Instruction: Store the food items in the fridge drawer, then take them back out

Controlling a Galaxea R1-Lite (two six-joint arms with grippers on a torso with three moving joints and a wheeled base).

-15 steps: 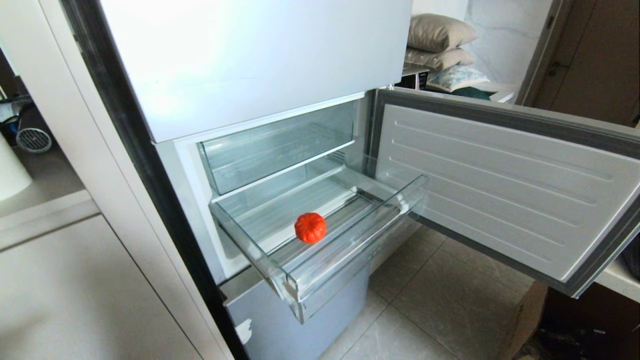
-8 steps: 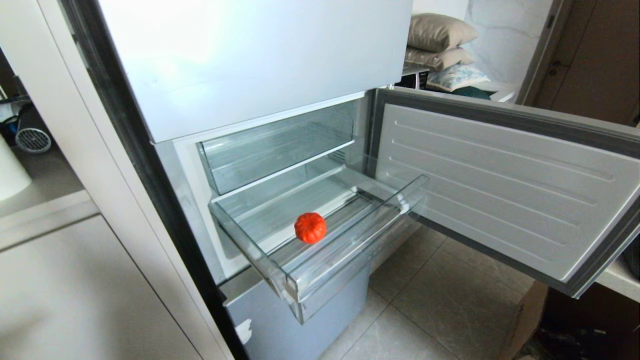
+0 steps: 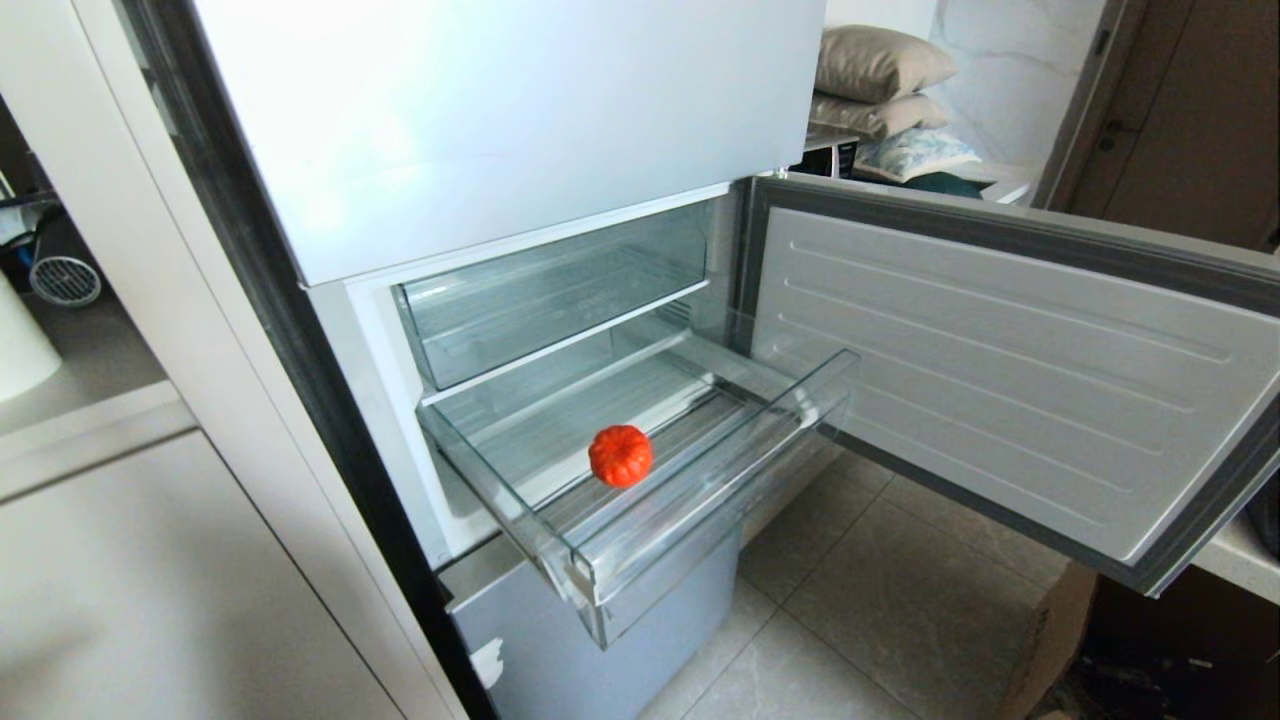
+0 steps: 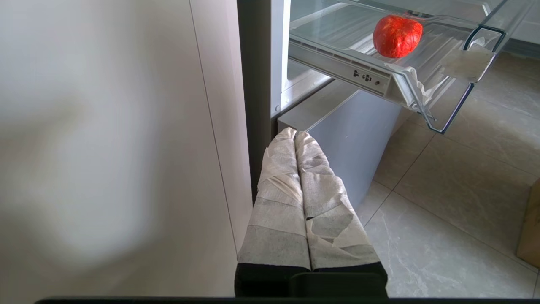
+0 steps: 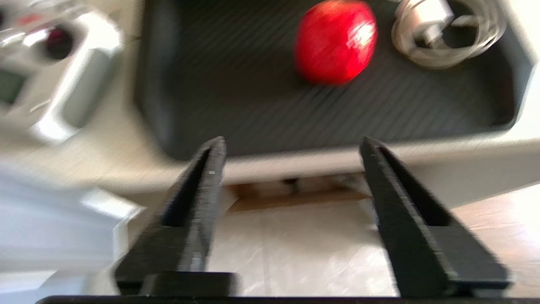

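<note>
The food item [image 3: 620, 456], a round ribbed orange-red fruit, lies in the pulled-out clear fridge drawer [image 3: 690, 510], near its front. Neither arm shows in the head view. My left gripper [image 4: 295, 134] is shut and empty, its tape-wrapped fingers pressed together. It hangs low beside the fridge's lower corner, below and left of the drawer [image 4: 451, 67] and the fruit [image 4: 397, 36]. My right gripper [image 5: 292, 141] is open with nothing between its black fingers. It points over floor toward a dark tray [image 5: 253, 97] that holds a glossy red round fruit [image 5: 335, 40].
The fridge's lower door [image 3: 1000, 370] swings wide open to the right of the drawer. A second clear drawer [image 3: 550, 300] sits closed above it. A cardboard box [image 3: 1050, 640] stands on the floor at right. A cable coil [image 5: 447, 33] lies in the tray, a silver device [image 5: 55, 76] beside it.
</note>
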